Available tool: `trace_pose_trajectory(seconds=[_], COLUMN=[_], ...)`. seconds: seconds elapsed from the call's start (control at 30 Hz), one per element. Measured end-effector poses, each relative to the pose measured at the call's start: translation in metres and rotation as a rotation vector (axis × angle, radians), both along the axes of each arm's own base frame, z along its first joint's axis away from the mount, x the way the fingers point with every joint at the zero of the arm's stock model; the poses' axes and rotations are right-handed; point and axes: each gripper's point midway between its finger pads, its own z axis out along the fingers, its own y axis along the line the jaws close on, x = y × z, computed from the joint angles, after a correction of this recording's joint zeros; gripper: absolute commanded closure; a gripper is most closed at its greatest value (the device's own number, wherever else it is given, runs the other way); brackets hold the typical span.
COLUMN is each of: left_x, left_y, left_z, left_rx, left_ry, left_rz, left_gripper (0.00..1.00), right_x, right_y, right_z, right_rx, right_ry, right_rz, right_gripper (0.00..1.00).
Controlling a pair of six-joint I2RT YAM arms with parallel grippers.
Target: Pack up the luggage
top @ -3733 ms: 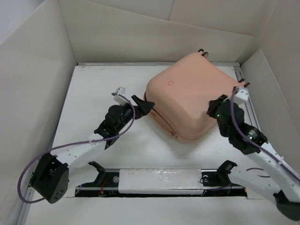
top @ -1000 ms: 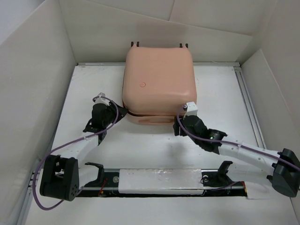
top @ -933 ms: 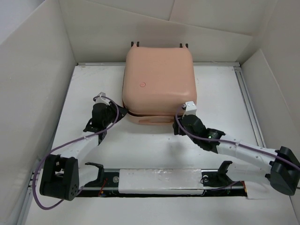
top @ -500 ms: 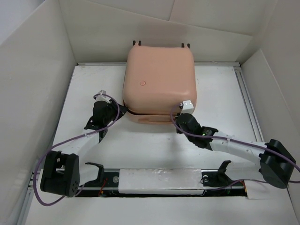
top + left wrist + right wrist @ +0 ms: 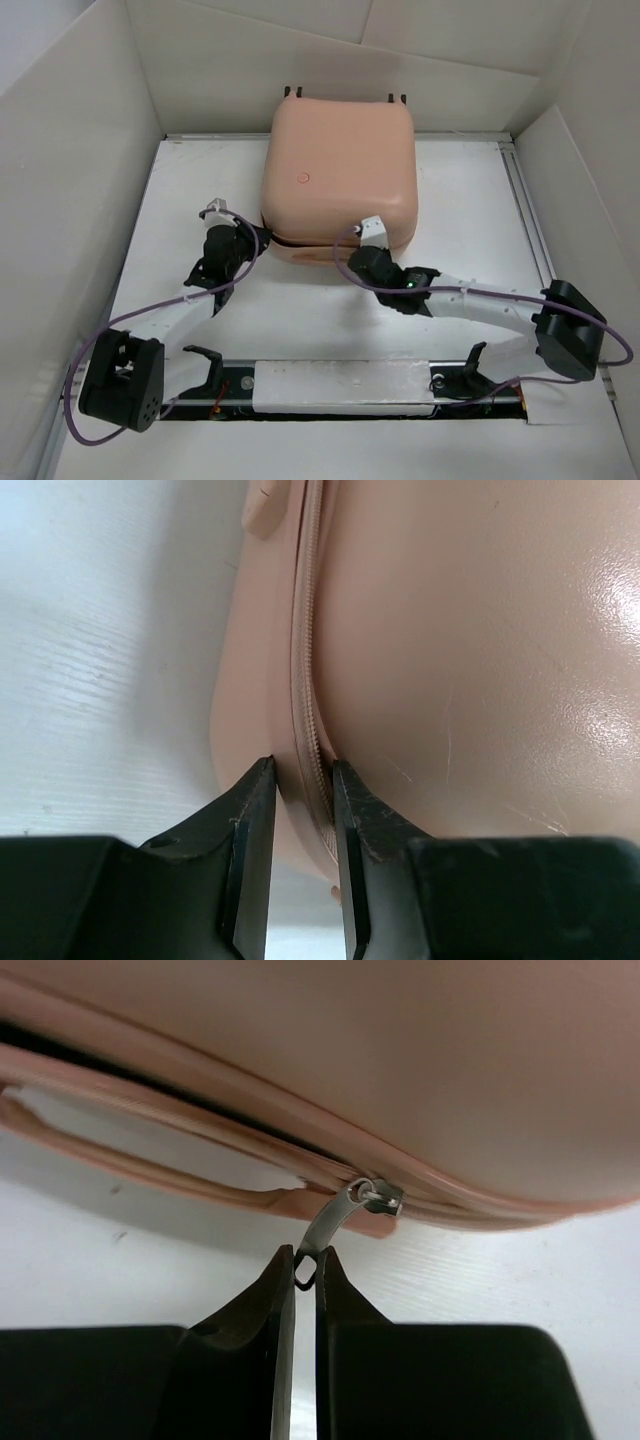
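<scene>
A white table (image 5: 200, 190) walled in by pale cardboard holds a large peach-pink hard-shell suitcase with rounded corners (image 5: 340, 170). It lies flat at the back centre, with its small dark wheels (image 5: 292, 93) against the far wall. On the left, the left arm (image 5: 190, 305) reaches to the suitcase's near left corner. The left jaws stand only a narrow way apart, pinched on the raised zipped rim (image 5: 305, 660) where the two shell halves meet. Along the near side runs a slim peach carry handle (image 5: 150, 1165), and a dark gap shows beside it where the halves appear not yet zipped together. To the right, the right arm (image 5: 470, 300) stretches in low across the table. The right jaws are pressed almost fully together on the thin silver metal zip pull (image 5: 335, 1222), which hangs from its slider on the near seam. The shell looks stiff, smooth and glossy, and far too broad for either jaws to span, so the rim, the handle and the pull are probably the only workable holds. The pull is small and flat and could slip out. It is likely best drawn along the track while the other arm braces the case against sliding.
</scene>
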Motion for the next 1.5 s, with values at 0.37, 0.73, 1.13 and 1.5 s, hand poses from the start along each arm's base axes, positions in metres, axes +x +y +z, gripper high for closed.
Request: trace_pose_trajectory(seconds=[0.37, 0.73, 1.13, 1.5], left_x=[-0.011, -0.060, -0.163, -0.147], left_y=[0.030, -0.062, -0.178, -0.137], left_z=[0.001, 0.003, 0.007, 0.040], left_rx=[0.018, -0.039, -0.179, -0.203], left_ry=[-0.056, -0.037, 0.027, -0.070], left_rz=[0.139, -0.145, -0.563, -0.430], left_gripper=[1.00, 1.00, 1.00, 0.55], right_x=[-0.059, -0.019, 0.013, 0.004], right_y=[0.059, -0.052, -0.005, -0.015], right_z=[0.006, 0.016, 0.014, 0.115], right_rx=[-0.008, 0.197, 0.294, 0.549], right_ry=[0.099, 0.207, 0.186, -0.101], right_rz=[0.291, 0.073, 0.171, 0.254], right_gripper=[1.00, 1.00, 1.00, 1.00])
